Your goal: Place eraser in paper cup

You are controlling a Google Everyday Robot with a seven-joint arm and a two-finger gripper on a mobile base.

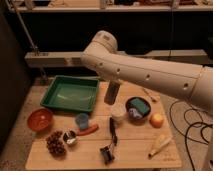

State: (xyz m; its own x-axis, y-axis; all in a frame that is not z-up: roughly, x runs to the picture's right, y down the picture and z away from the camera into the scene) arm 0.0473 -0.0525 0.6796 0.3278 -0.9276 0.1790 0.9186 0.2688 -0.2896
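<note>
A banana, pale and elongated, lies at an angle near the front right of the wooden table. The white paper cup stands upright near the table's middle. My gripper hangs dark under the big white arm, just behind and above the cup, between the green tray and the dark bowl. It holds the eraser, well away from the banana, which lies to its front right.
A green tray sits at the back left, an orange bowl and a blue cup in front of it. A dark bowl with a green sponge, an orange fruit, grapes, a red pepper and a black brush also lie on the table.
</note>
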